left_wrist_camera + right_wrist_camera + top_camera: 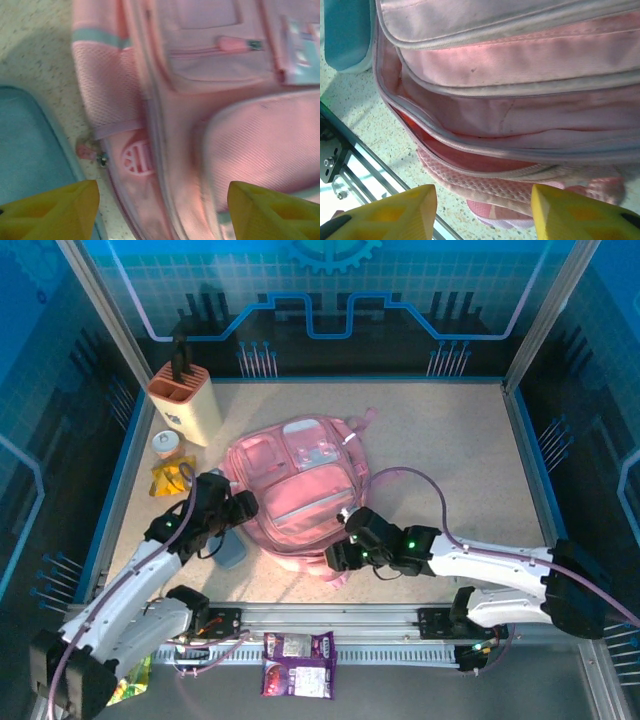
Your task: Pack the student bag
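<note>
the student bag (295, 485) is laid flat in the middle of the table (450, 430), its near edge seen gaping, likely for filling, and is flanked there by the left gripper (238, 506) and right gripper (341, 541), both spread apart, nothing clamped.

Right tool (482, 212), fingers apart, hangs over the pink student bag (520, 115).
</note>
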`<state>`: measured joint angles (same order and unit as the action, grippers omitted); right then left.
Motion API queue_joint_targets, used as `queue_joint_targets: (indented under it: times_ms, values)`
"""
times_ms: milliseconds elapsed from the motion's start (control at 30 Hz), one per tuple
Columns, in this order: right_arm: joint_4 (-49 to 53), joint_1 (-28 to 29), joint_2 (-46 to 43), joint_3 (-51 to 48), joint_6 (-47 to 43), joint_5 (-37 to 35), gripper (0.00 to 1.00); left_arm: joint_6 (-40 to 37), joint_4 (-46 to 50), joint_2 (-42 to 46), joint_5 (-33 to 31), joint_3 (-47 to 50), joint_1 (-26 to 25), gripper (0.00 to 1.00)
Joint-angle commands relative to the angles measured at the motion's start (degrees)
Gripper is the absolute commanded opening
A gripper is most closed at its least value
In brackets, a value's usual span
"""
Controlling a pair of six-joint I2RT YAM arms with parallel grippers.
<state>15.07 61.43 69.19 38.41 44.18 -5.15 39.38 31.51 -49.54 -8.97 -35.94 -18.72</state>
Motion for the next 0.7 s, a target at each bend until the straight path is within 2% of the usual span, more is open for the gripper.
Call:
queue_joint_targets:
  times_ms: [0,133,267,333,500,667]
  values:
    - [-1.87,1.20,2.75,2.06,1.87,-1.84,0.54,2.16,-7.19,-3.34,6.94,2.43,6.05,0.68]
    - [-2.21,1.24,5.04,2.55,2.38,-2.05,0.53,1.08,-12.20,-10.40,10.40,1.99,11.55,0.65]
    - [-2.85,1.11,6.41,2.28,2.78,-3.24,0.54,0.73,-15.50,-18.05,11.93,0.33,14.41,0.58]
    - [-2.85,0.96,6.91,2.44,3.09,-3.30,0.54,1.31,-16.59,-20.54,12.37,-0.13,15.09,0.53]
    - [-3.95,-0.32,8.76,2.28,2.82,-2.73,0.54,1.91,-19.83,-25.13,11.79,0.01,15.29,0.47]
    - [-4.42,-3.75,10.25,2.46,1.37,-1.98,0.53,2.98,-22.43,-29.99,14.58,-1.71,15.29,0.28]
